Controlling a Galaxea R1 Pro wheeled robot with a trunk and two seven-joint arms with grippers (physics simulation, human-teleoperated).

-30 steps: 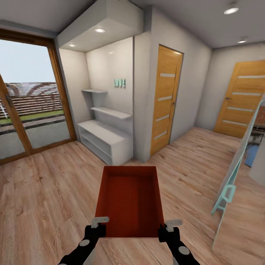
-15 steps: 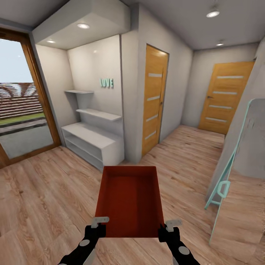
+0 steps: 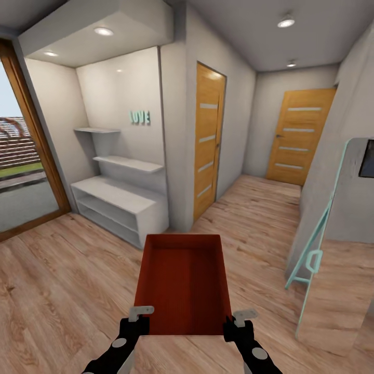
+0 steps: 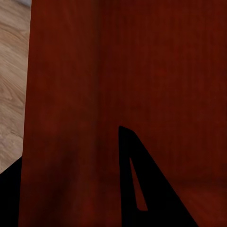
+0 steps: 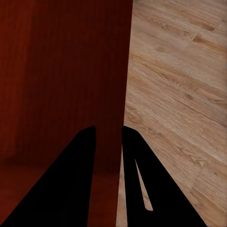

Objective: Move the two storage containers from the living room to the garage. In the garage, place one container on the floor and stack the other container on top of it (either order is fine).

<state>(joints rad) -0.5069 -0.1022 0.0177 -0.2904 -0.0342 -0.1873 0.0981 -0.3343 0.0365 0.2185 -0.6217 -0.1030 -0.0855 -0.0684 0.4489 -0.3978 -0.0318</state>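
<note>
Above the wood floor (image 3: 62, 291), storage container (image 3: 183, 285) between both grippers' fingers (image 5: 90, 142).

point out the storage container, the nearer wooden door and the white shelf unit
storage container (image 3: 182, 283), head view, inside bottom
nearer wooden door (image 3: 208, 140), head view, middle of the panel
white shelf unit (image 3: 117, 195), head view, top surface

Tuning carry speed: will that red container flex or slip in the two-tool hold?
The storage container has thin walls, so it probably flexes a little. It is empty, so likely light. The left tool and right tool pinch only the near corners, so it may pivot.
</note>
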